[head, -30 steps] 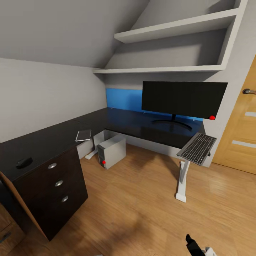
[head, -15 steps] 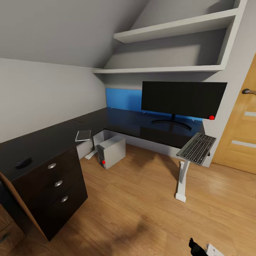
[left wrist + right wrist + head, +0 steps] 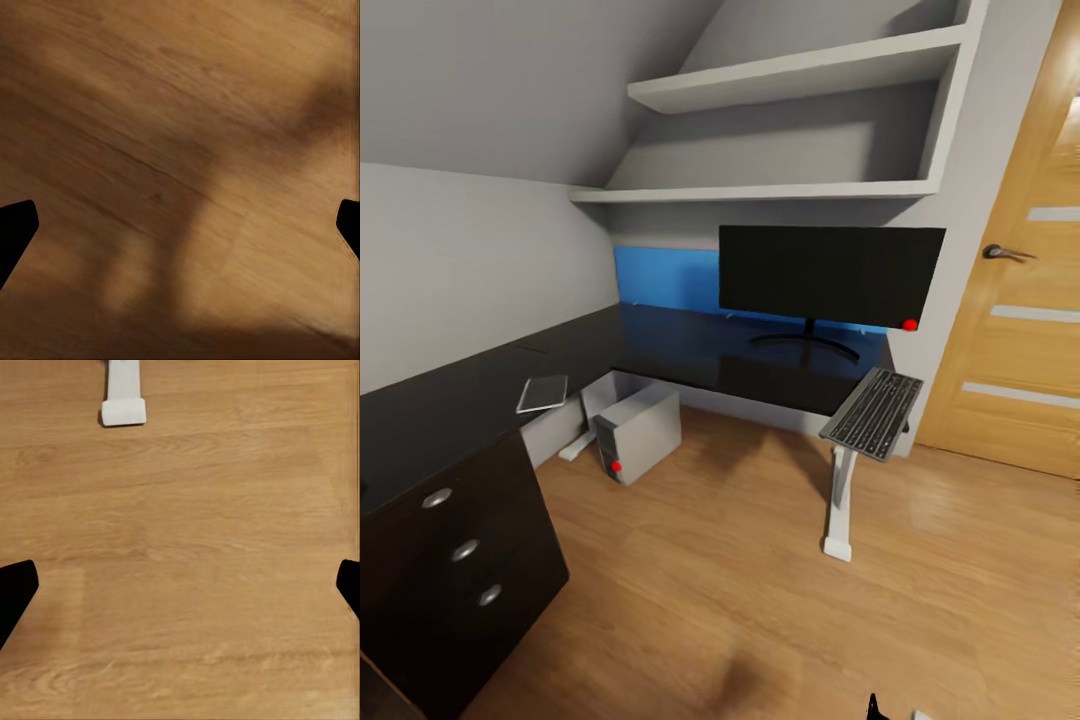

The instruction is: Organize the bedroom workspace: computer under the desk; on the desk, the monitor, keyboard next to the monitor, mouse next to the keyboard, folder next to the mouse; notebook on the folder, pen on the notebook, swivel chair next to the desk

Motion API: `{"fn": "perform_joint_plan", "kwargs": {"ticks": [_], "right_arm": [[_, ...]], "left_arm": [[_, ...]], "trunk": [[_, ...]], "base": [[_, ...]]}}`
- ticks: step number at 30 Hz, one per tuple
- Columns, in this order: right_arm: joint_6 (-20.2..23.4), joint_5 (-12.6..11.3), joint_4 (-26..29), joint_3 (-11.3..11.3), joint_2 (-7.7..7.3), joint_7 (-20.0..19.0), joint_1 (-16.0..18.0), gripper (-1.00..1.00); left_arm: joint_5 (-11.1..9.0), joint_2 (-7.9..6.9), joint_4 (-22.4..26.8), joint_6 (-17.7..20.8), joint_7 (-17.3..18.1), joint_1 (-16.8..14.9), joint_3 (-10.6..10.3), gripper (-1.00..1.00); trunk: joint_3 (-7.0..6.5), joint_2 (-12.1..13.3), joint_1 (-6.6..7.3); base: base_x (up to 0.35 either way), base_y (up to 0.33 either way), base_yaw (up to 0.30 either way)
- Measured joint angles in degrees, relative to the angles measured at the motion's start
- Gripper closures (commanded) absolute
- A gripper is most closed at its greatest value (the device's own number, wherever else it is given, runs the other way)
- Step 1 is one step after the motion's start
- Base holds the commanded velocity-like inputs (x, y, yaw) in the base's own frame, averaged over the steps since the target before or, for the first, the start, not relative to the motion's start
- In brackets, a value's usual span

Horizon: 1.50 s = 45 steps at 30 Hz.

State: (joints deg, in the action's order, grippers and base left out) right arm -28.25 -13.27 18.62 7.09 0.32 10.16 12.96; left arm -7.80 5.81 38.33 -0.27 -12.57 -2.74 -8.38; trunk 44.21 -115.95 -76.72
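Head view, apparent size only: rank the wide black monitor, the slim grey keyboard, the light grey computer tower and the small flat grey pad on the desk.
1. Wide black monitor, clearly largest.
2. Slim grey keyboard and light grey computer tower: similar area, and the keyboard hangs tilted off the glossy black desk, so I won't split them.
3. Small flat grey pad, smallest.

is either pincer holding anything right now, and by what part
Nothing is held. The left pincer and the right pincer both stand wide open, with bare wooden floor between the fingertips.

My robot's visible bodywork
I see plain black fingertips [image 3: 15, 232] at both wrist frames' side edges.
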Motion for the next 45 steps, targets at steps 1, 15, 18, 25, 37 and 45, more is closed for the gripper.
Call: {"fn": "perform_joint_plan", "kwargs": {"ticks": [1, 15, 18, 25, 37, 45], "right_arm": [[-0.1, 0.0, 0.0, 0.0, 0.00, 0.0, 0.0, -1.00], [-0.5, 0.1, -0.3, 0.5, -0.80, 0.0, 0.0, -1.00], [-2.0, -0.1, -0.2, 0.5, -0.61, 0.0, 0.0, -1.00], [-5.5, -0.1, -0.3, 0.3, -0.33, -0.1, 0.0, -1.00], [-5.7, 0.2, -0.3, 0.3, -0.40, -0.2, 0.0, -1.00], [-5.7, 0.3, -0.9, 0.3, -0.40, -0.2, 0.0, -1.00]], "left_arm": [[0.0, -0.03, 0.0, 0.0, 0.0, 0.0, 0.0, -1.00], [-0.1, -0.13, -7.6, 0.2, 0.0, 0.0, 0.2, -1.00], [-0.1, -0.13, -7.9, 0.0, 0.0, 0.0, 0.2, -1.00], [0.0, -0.04, -8.0, -0.3, 0.0, 0.0, 0.1, -1.00], [0.1, 0.11, -8.0, -0.4, 0.0, -0.1, 0.0, -1.00], [0.1, 0.03, -8.0, -0.4, 0.0, -0.1, -0.1, -1.00]], "trunk": [[0.05, 0.0, 0.00], [0.26, 0.0, 0.00], [0.26, 0.0, -0.01], [0.26, 0.0, -0.03], [0.26, 0.0, -0.01], [0.26, 0.0, 0.00]], "base": [[0.314, -0.080, -0.255], [0.319, -0.116, -0.094], [0.189, -0.070, -0.001], [0.019, -0.007, -0.012], [0.088, -0.043, -0.252], [0.283, -0.167, -0.297]]}}
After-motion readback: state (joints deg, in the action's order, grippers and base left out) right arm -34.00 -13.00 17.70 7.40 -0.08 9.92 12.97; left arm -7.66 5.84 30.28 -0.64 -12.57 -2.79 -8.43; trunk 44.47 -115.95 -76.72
